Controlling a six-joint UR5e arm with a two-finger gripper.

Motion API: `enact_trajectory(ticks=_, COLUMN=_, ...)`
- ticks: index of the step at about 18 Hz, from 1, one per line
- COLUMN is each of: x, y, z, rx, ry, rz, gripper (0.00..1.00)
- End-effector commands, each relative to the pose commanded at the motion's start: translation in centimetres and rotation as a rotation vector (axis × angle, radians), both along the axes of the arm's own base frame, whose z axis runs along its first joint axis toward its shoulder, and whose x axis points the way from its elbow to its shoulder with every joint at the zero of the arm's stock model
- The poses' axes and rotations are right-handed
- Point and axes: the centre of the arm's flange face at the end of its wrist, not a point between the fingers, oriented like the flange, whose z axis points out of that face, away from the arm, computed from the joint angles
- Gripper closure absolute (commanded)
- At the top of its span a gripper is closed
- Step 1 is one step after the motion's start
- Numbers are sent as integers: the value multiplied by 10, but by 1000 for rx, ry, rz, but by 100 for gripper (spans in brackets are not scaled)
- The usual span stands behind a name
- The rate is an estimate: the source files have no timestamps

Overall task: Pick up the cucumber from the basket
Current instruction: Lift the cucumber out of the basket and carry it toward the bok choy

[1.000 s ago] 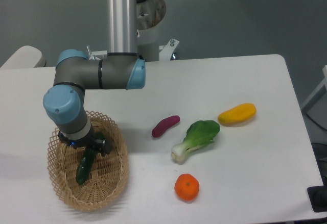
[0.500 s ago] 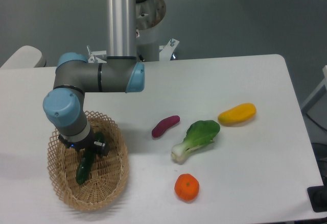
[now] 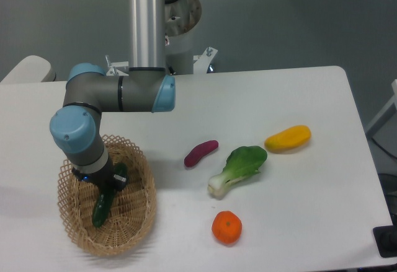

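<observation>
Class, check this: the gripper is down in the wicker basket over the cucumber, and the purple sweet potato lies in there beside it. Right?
Not quite. The camera view shows the purple sweet potato on the table, outside the basket. The gripper is indeed down over the cucumber.

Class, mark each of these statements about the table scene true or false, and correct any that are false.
1. The cucumber lies inside the basket. True.
2. The orange sits in the basket. False: it rests on the table, right of the basket.
3. The claw is down over the cucumber. True.
4. The purple sweet potato touches the bok choy. False: a gap of bare table separates them.
5. The yellow fruit is the item nearest the basket. False: it lies farthest from it.
</observation>
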Motion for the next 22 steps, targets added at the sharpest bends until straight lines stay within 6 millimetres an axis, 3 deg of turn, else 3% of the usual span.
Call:
enact_trajectory(ticks=3, x=-12, y=8, z=25, rx=35, ry=16, rz=1, gripper=72)
enact_trajectory(ticks=8, x=-45, y=-4, z=72, rx=104, ry=42, rz=-43, gripper=72)
enact_trajectory(ticks=13, x=-82, y=-17, z=93, rx=95, ry=34, rz=-82, gripper=72)
enact_trajectory(ticks=22, x=-202, y=-89, z=122, rx=24, ry=53, rz=-191, gripper=72)
